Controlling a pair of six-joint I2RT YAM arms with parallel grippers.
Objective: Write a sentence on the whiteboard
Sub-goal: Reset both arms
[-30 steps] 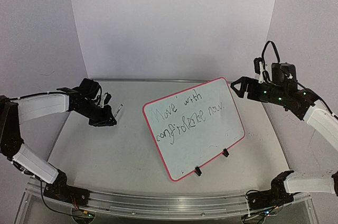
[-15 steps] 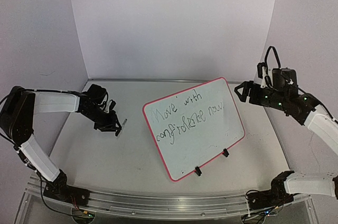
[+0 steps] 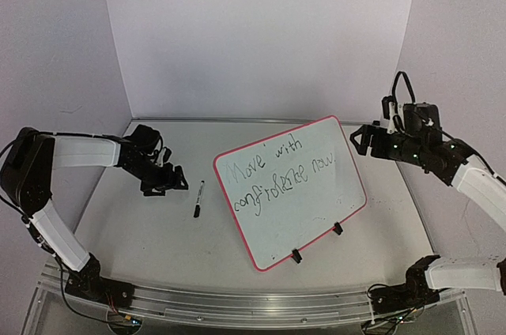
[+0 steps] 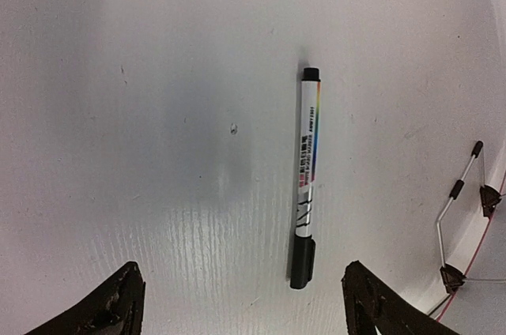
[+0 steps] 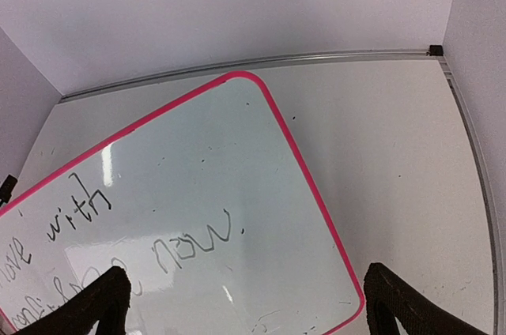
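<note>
The whiteboard point(image 3: 304, 212), white with a pink-red rim, stands tilted on two black clip feet point(image 3: 296, 255) at the table's middle. The sentence point(image 3: 278, 171) runs across it in two slanted rows of thin black writing. A black-capped marker point(image 3: 198, 198) lies flat on the table left of the board. My left gripper point(image 3: 175, 178) hovers just left of it, open and holding nothing. In the left wrist view the marker point(image 4: 307, 177) lies between my spread fingers point(image 4: 118, 303). My right gripper point(image 3: 357, 139) is open by the board's top right corner, just right of the whiteboard point(image 5: 229, 145) and clear of the sentence point(image 5: 194, 240).
White backdrop walls close the table at the back and both sides. A metal rail point(image 3: 237, 303) runs along the near edge between the arm bases. A thin metal strip point(image 5: 316, 60) marks the table's far edge. The board's wire stand point(image 4: 458, 208) shows right of the marker.
My left gripper has opened and let go of the marker, which now lies on the table to its right. The right gripper has shifted slightly, still open.
</note>
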